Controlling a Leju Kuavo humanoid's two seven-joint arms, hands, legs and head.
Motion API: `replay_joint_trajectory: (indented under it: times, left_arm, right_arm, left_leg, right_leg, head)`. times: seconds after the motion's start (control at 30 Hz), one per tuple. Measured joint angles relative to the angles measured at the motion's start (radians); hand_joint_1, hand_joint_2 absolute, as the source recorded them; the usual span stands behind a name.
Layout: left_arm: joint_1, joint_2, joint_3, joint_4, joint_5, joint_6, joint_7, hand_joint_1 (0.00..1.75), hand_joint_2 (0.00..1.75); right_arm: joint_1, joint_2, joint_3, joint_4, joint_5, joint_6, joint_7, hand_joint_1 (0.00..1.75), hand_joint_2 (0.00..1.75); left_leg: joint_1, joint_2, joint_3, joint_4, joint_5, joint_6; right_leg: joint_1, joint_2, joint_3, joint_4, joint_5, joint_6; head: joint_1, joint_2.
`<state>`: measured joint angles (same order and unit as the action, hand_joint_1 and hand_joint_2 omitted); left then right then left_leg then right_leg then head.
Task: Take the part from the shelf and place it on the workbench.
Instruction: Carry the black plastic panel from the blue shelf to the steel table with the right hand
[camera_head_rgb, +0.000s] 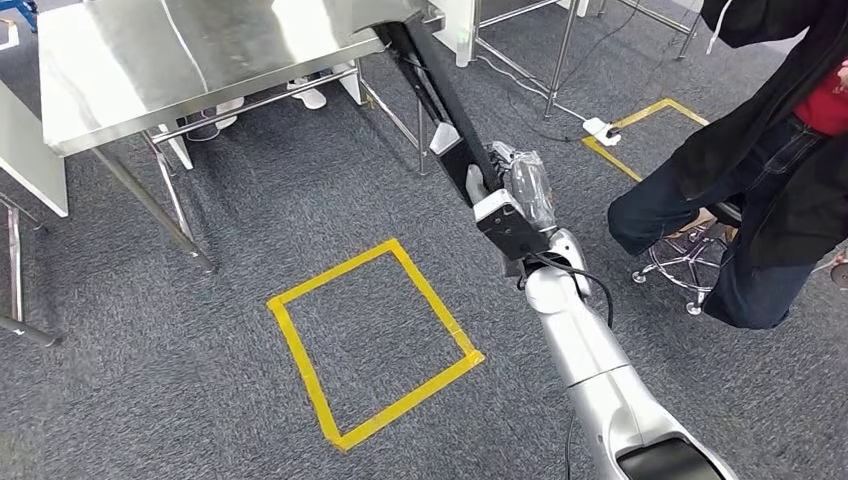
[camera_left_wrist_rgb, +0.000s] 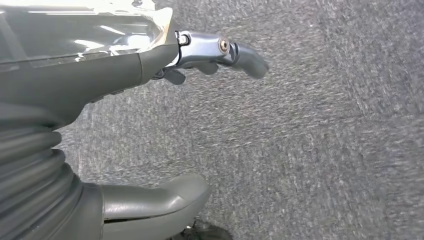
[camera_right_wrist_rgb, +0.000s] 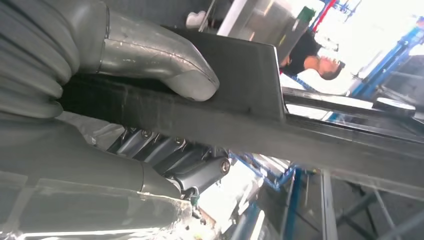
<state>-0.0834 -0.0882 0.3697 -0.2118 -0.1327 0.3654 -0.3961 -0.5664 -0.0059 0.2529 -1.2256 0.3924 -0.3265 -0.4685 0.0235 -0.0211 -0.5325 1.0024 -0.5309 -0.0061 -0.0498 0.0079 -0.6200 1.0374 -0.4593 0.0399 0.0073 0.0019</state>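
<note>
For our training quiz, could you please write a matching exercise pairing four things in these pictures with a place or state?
Things:
1. long black part
2. left robot hand
3. yellow tape square
4. steel workbench

States:
A. on the grey carpet
B. standing on thin metal legs
C. gripped by the right robot hand
D. holding nothing, above the carpet

Pairs: 1-C, 2-D, 3-A, 4-B

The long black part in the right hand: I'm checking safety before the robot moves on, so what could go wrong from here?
The right hand grips the long black part near one end, so the far end may swing or slip. That far end sits close to the steel table edge and might knock it. A person on a stool sits close to the arm, so a wide swing could reach them.
</note>
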Motion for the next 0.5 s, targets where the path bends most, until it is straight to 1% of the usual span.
replay_joint_trajectory:
  times: [0.03, 0.07, 0.1, 0.17, 0.2, 0.23, 0.27, 0.3, 0.33, 0.37, 0.4, 0.43, 0.47, 0.5]
  left_arm:
    - [0.0, 0.001, 0.0, 0.0, 0.0, 0.001, -0.001, 0.0, 1.75]
    - [0.0, 0.001, 0.001, 0.0, 0.0, 0.001, -0.001, 0.0, 1.75]
    - [0.0, 0.001, 0.001, -0.001, 0.0, 0.002, -0.002, 0.0, 1.75]
    - [0.001, 0.0, 0.003, 0.0, 0.0, 0.002, -0.001, 0.0, 1.75]
    - [0.004, 0.0, 0.004, 0.001, 0.0, 0.002, -0.001, 0.0, 1.75]
    - [0.007, -0.001, 0.006, 0.001, -0.001, 0.003, 0.0, 0.0, 1.75]
    - [0.009, -0.001, 0.007, 0.002, -0.001, 0.003, 0.0, 0.0, 1.75]
    - [0.012, -0.002, 0.007, 0.002, -0.001, 0.003, 0.001, 0.0, 1.75]
    - [0.014, 0.0, 0.008, 0.002, -0.002, 0.003, 0.001, 0.0, 1.75]
    - [0.015, 0.0, 0.009, 0.004, -0.002, 0.003, 0.002, 0.0, 1.75]
    - [0.016, 0.001, 0.01, 0.005, -0.003, 0.003, 0.003, 0.0, 1.75]
    - [0.017, 0.002, 0.011, 0.006, -0.004, 0.003, 0.004, 0.0, 1.75]
    - [0.016, 0.002, 0.012, 0.007, -0.004, 0.003, 0.005, 0.0, 1.75]
    - [0.014, 0.004, 0.012, 0.006, -0.005, 0.004, 0.005, 0.0, 1.75]
  right_arm:
    - [-0.003, 0.0, 0.0, 0.002, -0.001, -0.001, -0.001, 1.75, 1.75]
    - [-0.007, 0.0, 0.0, 0.002, -0.001, -0.002, -0.002, 1.75, 1.75]
    - [-0.009, 0.0, 0.0, 0.003, 0.0, -0.004, -0.003, 1.75, 1.75]
    - [-0.012, -0.001, 0.0, 0.007, 0.005, -0.007, -0.002, 1.75, 1.75]
    - [-0.012, -0.001, 0.0, 0.009, 0.009, -0.009, 0.0, 1.75, 1.75]
    - [-0.012, -0.002, 0.0, 0.011, 0.013, -0.01, 0.002, 1.75, 1.75]
    - [-0.012, -0.003, 0.0, 0.012, 0.017, -0.012, 0.005, 1.75, 1.75]
    - [-0.012, -0.004, 0.0, 0.013, 0.019, -0.014, 0.007, 1.75, 1.75]
    - [-0.012, -0.005, 0.0, 0.014, 0.021, -0.015, 0.008, 1.75, 1.75]
    - [-0.013, -0.006, 0.0, 0.016, 0.023, -0.017, 0.009, 1.75, 1.75]
    - [-0.014, -0.008, 0.0, 0.018, 0.025, -0.019, 0.012, 1.75, 1.75]
    - [-0.015, -0.009, 0.001, 0.02, 0.029, -0.02, 0.015, 1.75, 1.75]
    - [-0.017, -0.011, 0.001, 0.021, 0.032, -0.021, 0.018, 1.75, 1.75]
    - [-0.02, -0.012, 0.001, 0.02, 0.036, -0.022, 0.021, 1.75, 1.75]
  left_leg:
    - [0.002, 0.004, -0.003, 0.013, -0.005, -0.002]
    - [0.003, 0.01, -0.021, 0.048, -0.014, -0.005]
    - [0.004, 0.015, -0.055, 0.104, -0.027, -0.007]
    - [0.003, 0.019, -0.165, 0.248, -0.052, -0.008]
    - [0.003, 0.019, -0.218, 0.298, -0.046, -0.005]
    - [0.001, 0.019, -0.256, 0.312, -0.016, 0.0]
    - [-0.002, 0.018, -0.274, 0.286, 0.036, 0.009]
    - [-0.007, 0.018, -0.272, 0.222, 0.109, 0.023]
    - [-0.014, 0.017, -0.261, 0.152, 0.175, 0.04]
    - [-0.022, 0.017, -0.244, 0.097, 0.22, 0.057]
    - [-0.031, 0.018, -0.227, 0.06, 0.243, 0.073]
    - [-0.039, 0.019, -0.21, 0.045, 0.236, 0.087]
    - [-0.045, 0.02, -0.186, 0.029, 0.218, 0.096]
    - [-0.047, 0.02, -0.156, 0.0, 0.197, 0.103]
  right_leg:
    - [0.0, 0.001, 0.009, 0.0, -0.008, -0.009]
    - [0.0, 0.002, 0.022, -0.002, -0.016, -0.016]
    - [0.002, 0.002, 0.036, -0.005, -0.026, -0.022]
    - [0.007, 0.002, 0.064, -0.009, -0.049, -0.028]
    - [0.01, 0.002, 0.081, -0.01, -0.063, -0.029]
    - [0.013, 0.002, 0.099, -0.011, -0.078, -0.03]
    - [0.017, 0.003, 0.121, -0.013, -0.094, -0.031]
    - [0.02, 0.004, 0.148, -0.018, -0.111, -0.031]
    - [0.021, 0.005, 0.172, -0.03, -0.126, -0.031]
    - [0.025, 0.005, 0.194, -0.047, -0.137, -0.029]
    - [0.022, 0.006, 0.215, -0.069, -0.144, -0.025]
    - [0.022, 0.006, 0.237, -0.092, -0.145, -0.019]
    - [0.025, 0.006, 0.256, -0.107, -0.139, -0.007]
    - [0.026, 0.005, 0.263, -0.1, -0.126, 0.007]
  head:
    - [0.0, 0.0]
    - [-0.001, 0.0]
    - [-0.002, 0.0]
    - [-0.002, 0.0]
    - [-0.003, 0.0]
    - [-0.003, 0.0]
    - [-0.003, 0.0]
    - [-0.003, 0.0]
    - [-0.002, 0.0]
    - [-0.001, 0.0]
    - [-0.001, 0.0]
    - [-0.004, 0.0]
    - [-0.007, 0.0]
    - [-0.01, 0.0]
